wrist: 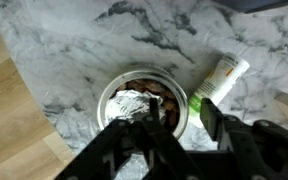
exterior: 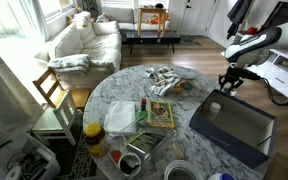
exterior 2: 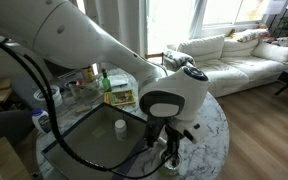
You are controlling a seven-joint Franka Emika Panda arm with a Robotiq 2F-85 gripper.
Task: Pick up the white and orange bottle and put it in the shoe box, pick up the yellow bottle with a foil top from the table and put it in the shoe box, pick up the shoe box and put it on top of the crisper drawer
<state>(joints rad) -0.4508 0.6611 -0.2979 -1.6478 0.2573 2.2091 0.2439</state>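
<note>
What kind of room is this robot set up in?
Most likely a home living room. There is a white sofa by bright windows, a wood floor, and a round marble table with a wooden chair beside it.

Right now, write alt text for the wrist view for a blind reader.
A round foil-topped container sits on a marble table under the dark pincer, whose jaws stand apart. A white bottle with a green end lies on its side to the container's right.
</note>
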